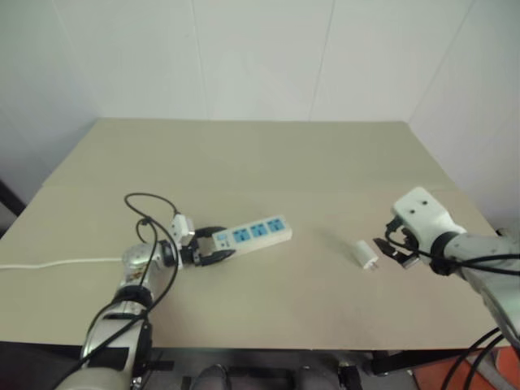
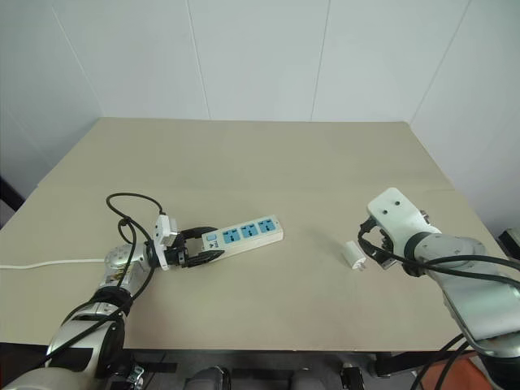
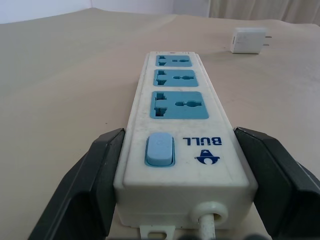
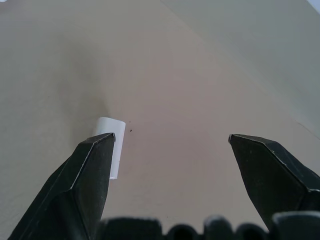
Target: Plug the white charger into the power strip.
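The power strip (image 1: 256, 231) lies on the tan table (image 1: 268, 162), left of the middle, its three blue sockets facing up. My left gripper (image 1: 222, 244) is shut on its switch end, one black finger (image 3: 95, 175) pressed to each long side, with the cord coming out between them. The white charger (image 1: 366, 253) lies on its side to the right of the strip, prongs pointing right; in the left wrist view the charger (image 3: 247, 40) sits beyond the strip's far end. My right gripper (image 1: 393, 244) hovers open just right of the charger (image 4: 116, 145), which lies beside one fingertip.
The strip's white cord (image 1: 57, 262) runs off the table's left edge. Bare tabletop lies between strip and charger and toward the back. White walls stand behind and to the right.
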